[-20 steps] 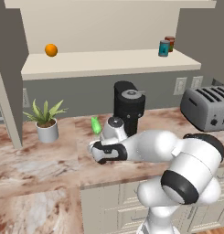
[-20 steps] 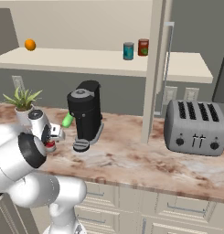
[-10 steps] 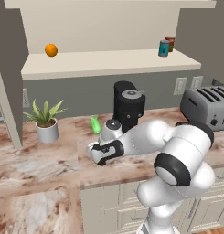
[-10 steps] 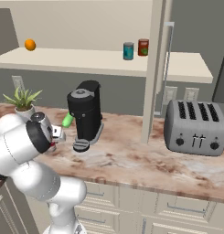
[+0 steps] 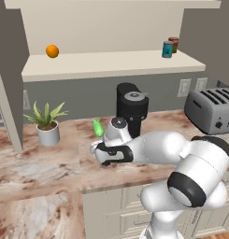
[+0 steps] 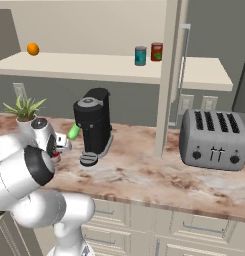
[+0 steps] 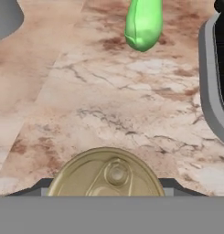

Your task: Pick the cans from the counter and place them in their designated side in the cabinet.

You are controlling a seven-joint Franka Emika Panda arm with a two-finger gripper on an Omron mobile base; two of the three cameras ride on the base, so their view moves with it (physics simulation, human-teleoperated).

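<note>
Gripper (image 7: 106, 194) apparently clasps can (image 7: 107, 172) over counter (image 7: 109, 105).

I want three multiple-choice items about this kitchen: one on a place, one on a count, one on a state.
1. Where is the orange?
A. on the toaster
B. on the cabinet shelf
C. on the counter
2. How many cans stand on the shelf?
A. none
B. four
C. two
3. How does the gold-topped can stand?
A. upright
B. on its side
C. crushed flat

Answers:
1 B: the orange rests on the cabinet shelf.
2 C: a teal can and a dark red can.
3 A: the gold-topped can shows its round lid to the hand view.
</note>
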